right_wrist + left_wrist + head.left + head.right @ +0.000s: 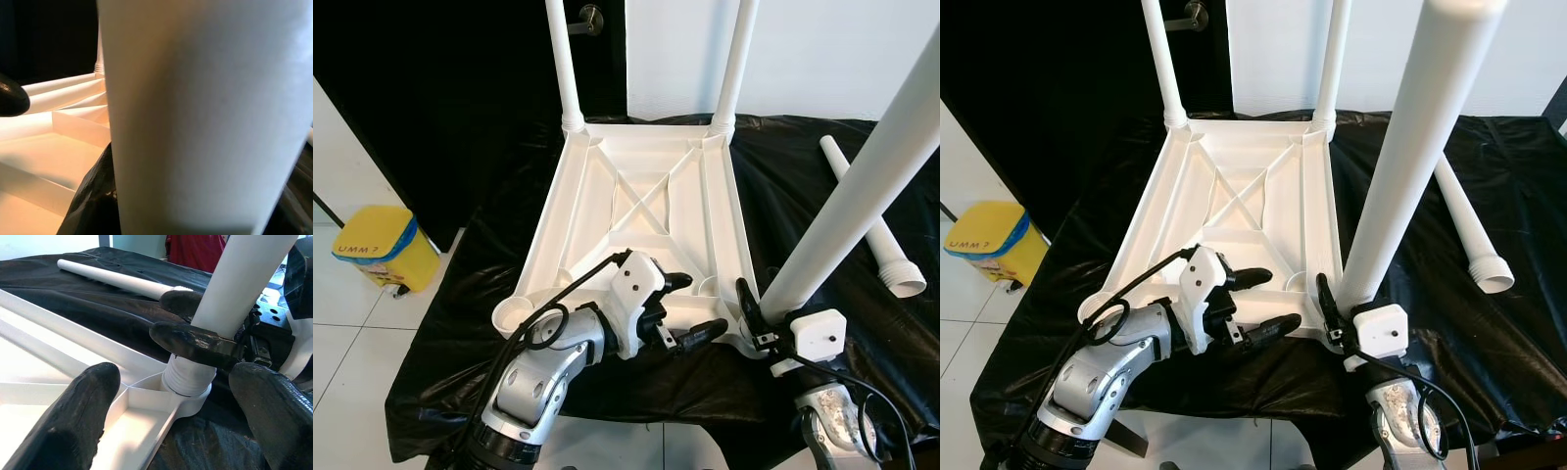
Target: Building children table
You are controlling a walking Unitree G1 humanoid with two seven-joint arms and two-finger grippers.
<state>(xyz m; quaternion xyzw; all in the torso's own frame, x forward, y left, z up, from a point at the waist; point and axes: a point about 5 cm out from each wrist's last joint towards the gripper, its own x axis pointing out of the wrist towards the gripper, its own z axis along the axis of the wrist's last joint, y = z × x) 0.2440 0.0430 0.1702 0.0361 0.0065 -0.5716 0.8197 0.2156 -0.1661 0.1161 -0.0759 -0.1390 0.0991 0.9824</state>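
- Right gripper (1332, 305) closed on the near-right table leg (1410, 147), low on the tube just above its threaded end; leg stands tilted in the corner socket.
- Left gripper (690, 308) spread wide, holding nothing, hovering over the near edge of the upturned white tabletop (636, 196), fingers pointing at that same leg.
- Tabletop lies underside up on black sheeting (803, 176); two far legs (563, 64) upright in their sockets.
- Spare leg (871, 220) lies loose on the sheeting, right of the tabletop.
- Yellow bin (377, 245) on the floor, far left.
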